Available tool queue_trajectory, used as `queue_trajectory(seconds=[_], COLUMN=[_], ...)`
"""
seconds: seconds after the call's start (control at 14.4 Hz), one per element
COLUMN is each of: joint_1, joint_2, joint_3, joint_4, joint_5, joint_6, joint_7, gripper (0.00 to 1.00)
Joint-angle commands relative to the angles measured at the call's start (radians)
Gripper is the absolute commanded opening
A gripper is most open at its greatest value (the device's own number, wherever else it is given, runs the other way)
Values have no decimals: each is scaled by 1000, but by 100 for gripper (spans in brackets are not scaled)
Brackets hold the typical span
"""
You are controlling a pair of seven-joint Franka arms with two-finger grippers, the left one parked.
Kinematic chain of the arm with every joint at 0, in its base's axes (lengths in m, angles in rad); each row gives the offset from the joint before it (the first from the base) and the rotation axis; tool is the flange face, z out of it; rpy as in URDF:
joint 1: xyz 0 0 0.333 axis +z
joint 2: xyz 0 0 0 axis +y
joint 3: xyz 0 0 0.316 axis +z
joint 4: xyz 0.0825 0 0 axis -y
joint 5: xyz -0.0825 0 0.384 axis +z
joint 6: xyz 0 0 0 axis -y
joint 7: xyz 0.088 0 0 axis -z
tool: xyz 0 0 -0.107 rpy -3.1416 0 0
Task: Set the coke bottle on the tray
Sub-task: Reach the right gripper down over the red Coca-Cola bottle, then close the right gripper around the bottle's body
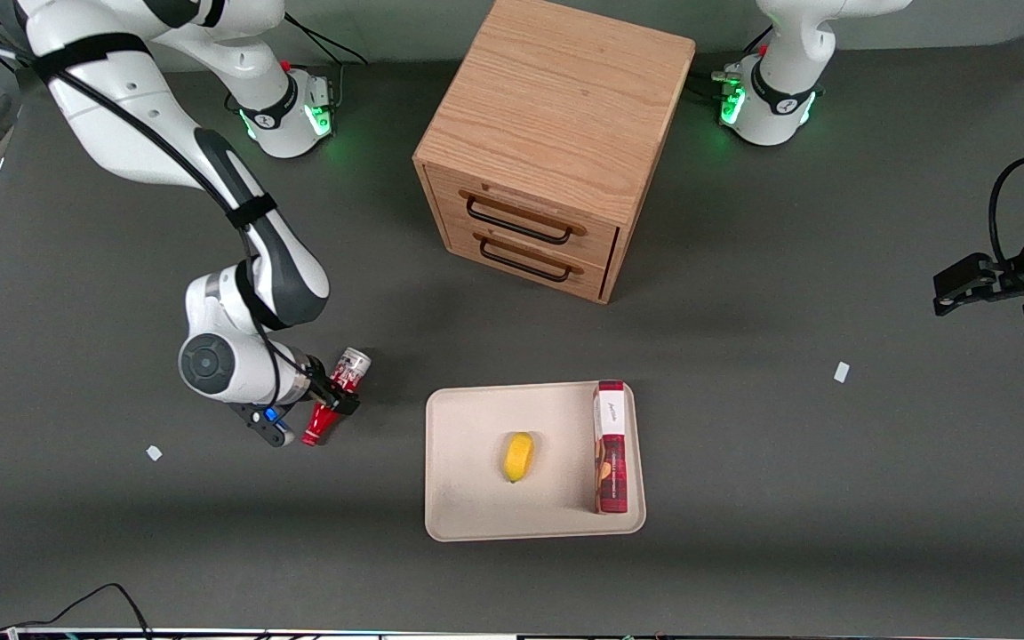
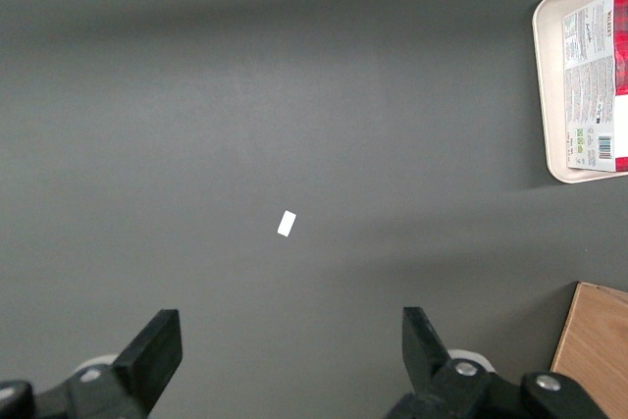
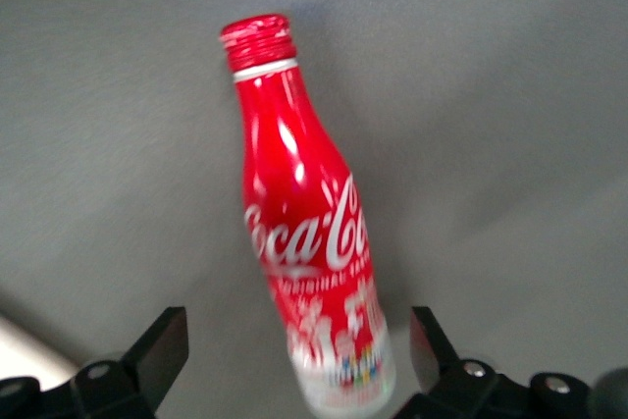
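- small red contour coke bottle (image 1: 334,397) lying tilted on the dark grey table (image 1: 121,533), beside the flat beige rectangular tray (image 1: 468,498), toward the working arm's end; not on it yet.
- right gripper (image 1: 332,396) still above the bottle, jaws wide; not yet closed.
- left to do: grasping, lifting, carrying over, setting down between yellow lemon-like fruit (image 1: 518,456) and rim, clear of red-and-white box (image 1: 610,444).

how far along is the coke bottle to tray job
Early stage. Nothing looks done yet: the coke bottle lies tilted off the tray, toward the working arm's end of the table. In hand: the gripper is still above the bottle, its fingers spread wide without closing on it. Left: grasp, lift, carry to the tray, and set it on a bare part beside the yellow item and red-and-white box.
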Motion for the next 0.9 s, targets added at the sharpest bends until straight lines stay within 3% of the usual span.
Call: queue_trajectory(seconds=[0.0,0.07,0.21,0.62,0.83], joint_1=[7,7,7,16,16], joint_2=[17,17,19,-2,-87], joint_3=[0,0,1,3,14], joint_4=[-30,-42,-51,-50,-22], joint_5=[-43,-45,-75,-77,-77], joint_6=[66,86,99,84,-60], joint_7=[39,37,37,24,-22], gripper=[100,100,1,0,0])
